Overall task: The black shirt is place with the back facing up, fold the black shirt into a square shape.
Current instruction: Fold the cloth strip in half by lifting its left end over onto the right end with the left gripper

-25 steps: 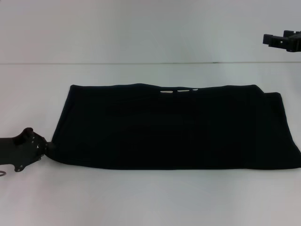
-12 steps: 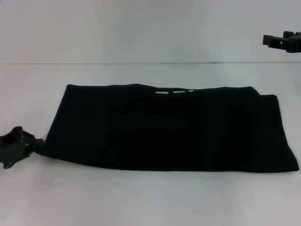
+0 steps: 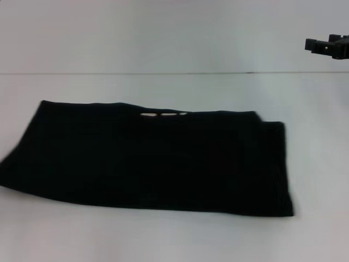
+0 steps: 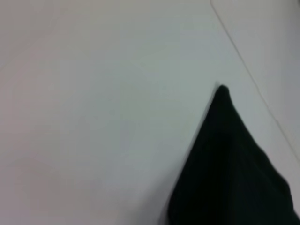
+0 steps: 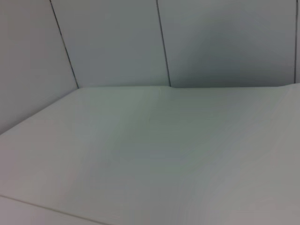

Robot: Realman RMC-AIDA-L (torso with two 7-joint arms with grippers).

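Since the earlier head views the black shirt (image 3: 147, 161) has slid toward the robot's left across the white table (image 3: 174, 234), so that its left end now reaches the edge of that view and its right end lies well short of where it was; the left gripper, which showed at the shirt's near left corner before, has gone out of the head view altogether. The shirt lies flat as a long folded band, with a small pale slit (image 3: 161, 114) along its far edge and a second layer stepping out at its right end. Its near left corner runs off the picture. In the left wrist view only a dark pointed corner of the shirt (image 4: 229, 168) shows against the table (image 4: 103, 117), cut off by the frame; the left claw's own fingers are not seen; it is gripping the cloth, but how wide it stands cannot be told. The right gripper (image 3: 327, 47) hangs high at the far right, well apart from the shirt and partly cut off, and its opening cannot be made out. The right wrist view shows only bare table (image 5: 154, 154) and wall panels (image 5: 112, 42).
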